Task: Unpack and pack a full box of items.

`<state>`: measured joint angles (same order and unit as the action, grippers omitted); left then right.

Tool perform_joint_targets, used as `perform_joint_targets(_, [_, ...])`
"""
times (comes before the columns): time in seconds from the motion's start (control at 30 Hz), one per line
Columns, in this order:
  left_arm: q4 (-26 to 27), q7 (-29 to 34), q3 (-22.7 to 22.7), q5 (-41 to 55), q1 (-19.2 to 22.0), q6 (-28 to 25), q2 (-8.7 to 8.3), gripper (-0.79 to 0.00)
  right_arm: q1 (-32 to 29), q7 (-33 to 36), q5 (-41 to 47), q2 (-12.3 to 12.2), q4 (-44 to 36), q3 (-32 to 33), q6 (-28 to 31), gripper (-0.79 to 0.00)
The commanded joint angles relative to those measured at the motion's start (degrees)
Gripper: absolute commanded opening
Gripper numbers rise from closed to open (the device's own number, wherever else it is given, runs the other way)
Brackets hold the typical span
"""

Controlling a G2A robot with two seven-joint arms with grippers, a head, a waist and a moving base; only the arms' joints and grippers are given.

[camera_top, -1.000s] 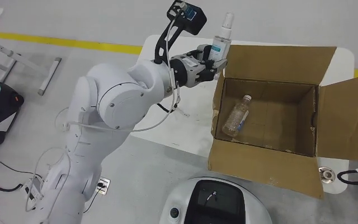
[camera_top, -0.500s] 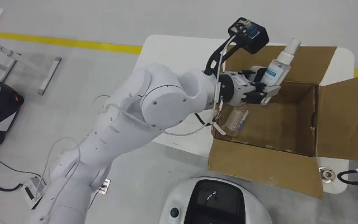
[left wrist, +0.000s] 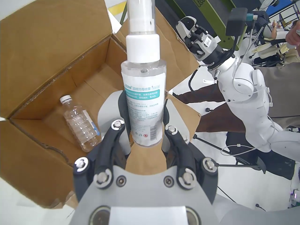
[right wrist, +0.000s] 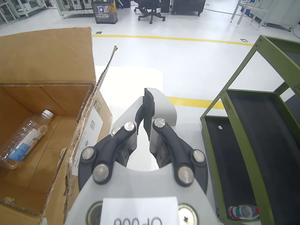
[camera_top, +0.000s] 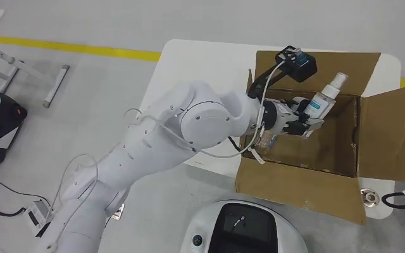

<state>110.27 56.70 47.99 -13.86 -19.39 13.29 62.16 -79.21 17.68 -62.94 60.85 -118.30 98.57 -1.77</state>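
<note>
A clear spray bottle [left wrist: 143, 94] with a white pump and teal label stands upright between the pads of my left gripper [left wrist: 143, 114], which is shut on its lower body. In the top view that gripper [camera_top: 309, 117] holds the spray bottle [camera_top: 327, 96] above the open cardboard box [camera_top: 297, 183], near its back wall. An empty clear water bottle [left wrist: 79, 125] lies on the box floor; in the top view my arm hides most of it. My right gripper [right wrist: 145, 110] is shut on nothing, beside the box's outer wall [right wrist: 93, 118], and the water bottle [right wrist: 25, 139] shows inside.
The box sits on a white table [camera_top: 190, 69] with its flaps [camera_top: 316, 66] folded outward. A green cart [right wrist: 257, 129] with dark trays stands beside the table near my right gripper. From the left wrist view, the right arm's gripper [left wrist: 191, 30] is beyond the box.
My left arm has swung right with the spray bottle, from beside the box's left flap to above the box's inside. The water bottle has stayed put.
</note>
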Motion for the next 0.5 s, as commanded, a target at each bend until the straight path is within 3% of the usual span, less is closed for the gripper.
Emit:
perform_joint_targets(0.0, [0.00, 0.00, 0.00, 0.00, 0.00, 0.00, 0.00, -0.785, 0.00, 0.00, 0.00, 0.00, 0.00, 0.00, 0.00, -0.785])
perform_joint_targets(0.3, [-0.82, -2.18, -0.82, -0.37, -1.76, -0.76, 0.20, -0.785, 0.00, 0.00, 0.00, 0.00, 0.00, 0.00, 0.00, -0.785])
perform_joint_targets(0.47, [-4.51, 1.13, -4.64, -2.38, -0.01, 3.04, 1.19, -0.785, 0.00, 0.00, 0.00, 0.00, 0.00, 0.00, 0.00, -0.785])
